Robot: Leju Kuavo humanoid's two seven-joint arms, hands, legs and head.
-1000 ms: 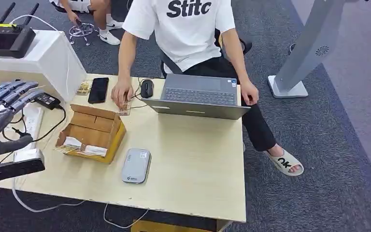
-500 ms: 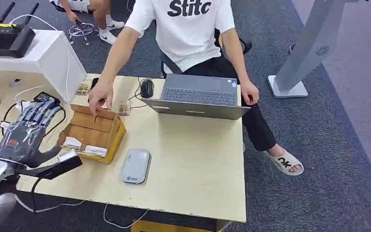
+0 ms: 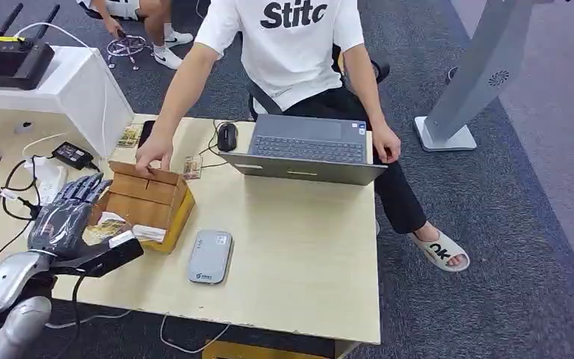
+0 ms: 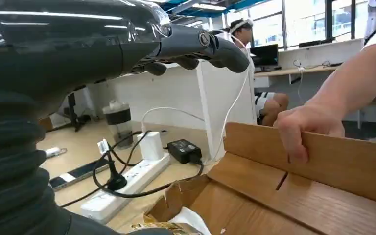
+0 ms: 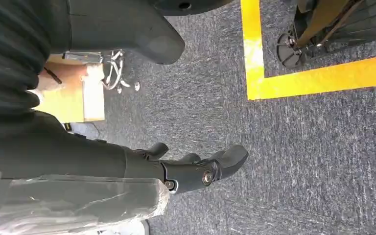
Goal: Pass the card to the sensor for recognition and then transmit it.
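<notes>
Left robot hand [image 3: 66,212] moves from far left edge of bench [image 3: 291,247] inward and slightly back, now over near-left corner of cardboard box [image 3: 143,206], fingers spread, empty. Person's hand [image 3: 154,154] leaves small packet [image 3: 192,166] by laptop, now grips box's far flap. Phone by mouse now mostly hidden, apparently behind person's arm.
</notes>
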